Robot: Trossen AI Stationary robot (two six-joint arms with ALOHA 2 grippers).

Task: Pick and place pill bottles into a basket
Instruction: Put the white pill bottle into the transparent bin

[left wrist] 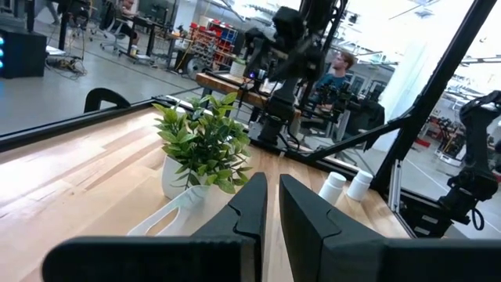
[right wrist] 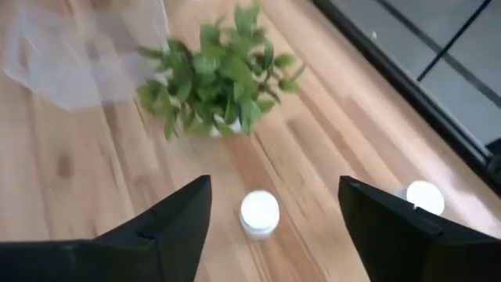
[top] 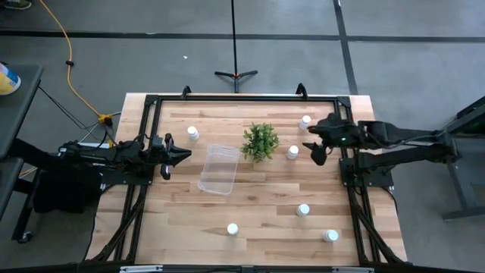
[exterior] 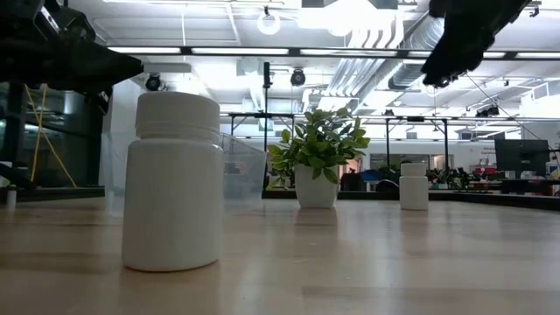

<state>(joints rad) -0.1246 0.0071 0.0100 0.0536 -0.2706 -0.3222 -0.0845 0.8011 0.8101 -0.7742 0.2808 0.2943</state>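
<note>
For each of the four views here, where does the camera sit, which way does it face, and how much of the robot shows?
High: overhead, straight down; both arms, left tool, right tool, clear bin.
Low: table height, level across; a pill bottle close, arm parts overhead.
Left wrist: looks past nearly closed fingers at the plant and the right arm.
Right wrist: down between spread fingers at a bottle.
Shared: the plant appears in all four views.

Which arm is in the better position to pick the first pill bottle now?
The right: its open tool hangs above the pill bottle beside the plant. The left tool has no bottle as near.
</note>
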